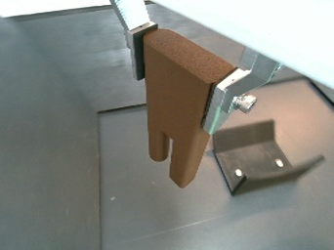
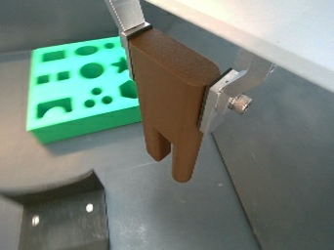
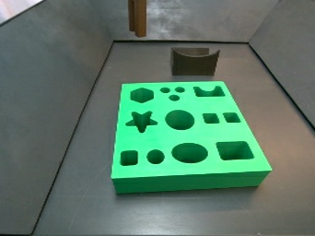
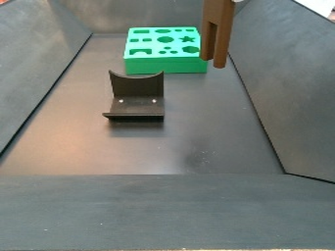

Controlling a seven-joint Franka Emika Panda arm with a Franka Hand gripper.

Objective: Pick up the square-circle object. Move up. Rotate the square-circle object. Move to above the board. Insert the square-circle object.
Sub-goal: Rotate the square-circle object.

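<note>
- Square-circle object (image 1: 177, 107) hangs in the air, clamped at its solid upper part between the two fingers of the end effector (image 1: 186, 83); both wrist views show this.
- It stands roughly upright, with its slotted end pointing down and its two legs clear of the dark floor (image 4: 157, 147).
- One silver finger (image 2: 220, 98) presses against one narrow side of the block (image 2: 170, 93), and the other finger sits against the opposite side, near the top edge.
- In a side view the block (image 4: 218, 29) appears high up, near the right wall of the bin and above the near right corner of the board (image 4: 164, 49); the end effector itself lies outside that picture.
- In a side view the block (image 3: 138, 16) shows at the top edge, beyond the far end of the board (image 3: 185, 134) and to the left of the fixture (image 3: 193, 60).
- The board lies flat on the floor with its star, hexagon, circle and square cut-outs facing up.
- The fixture (image 4: 133, 95) stands on the floor, apart from the board and well below the held block.
</note>
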